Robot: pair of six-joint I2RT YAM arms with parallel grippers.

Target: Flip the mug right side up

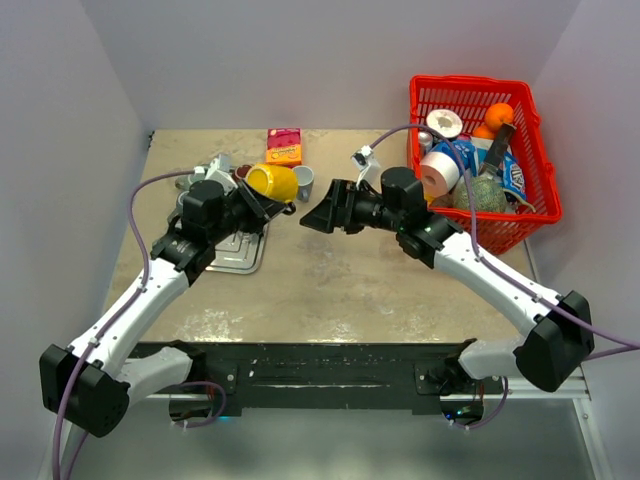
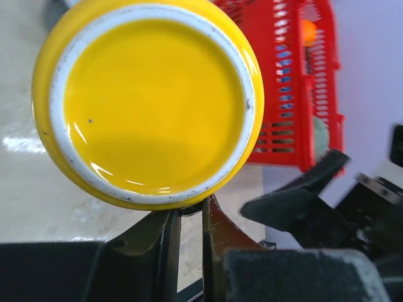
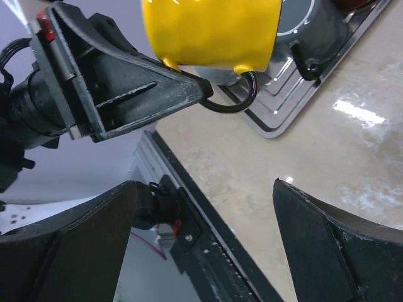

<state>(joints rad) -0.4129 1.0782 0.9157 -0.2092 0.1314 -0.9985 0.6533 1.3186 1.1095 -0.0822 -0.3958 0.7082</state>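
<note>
The yellow mug (image 1: 272,182) hangs in the air over the table, tipped on its side. Its flat base (image 2: 148,100) fills the left wrist view. My left gripper (image 1: 258,205) is shut on the mug's black ring handle (image 3: 230,95), with the fingers (image 2: 217,229) pinched just under the mug. In the right wrist view the mug (image 3: 211,31) is at the top with the handle below it. My right gripper (image 1: 318,215) is open and empty, a short way right of the mug and facing it, its fingers (image 3: 327,239) spread wide.
A metal tray (image 1: 240,252) lies under the left arm and holds a dark item. A small grey cup (image 1: 303,180) stands just right of the mug. A pink box (image 1: 284,146) lies behind. A red basket (image 1: 480,100) full of items stands at the back right.
</note>
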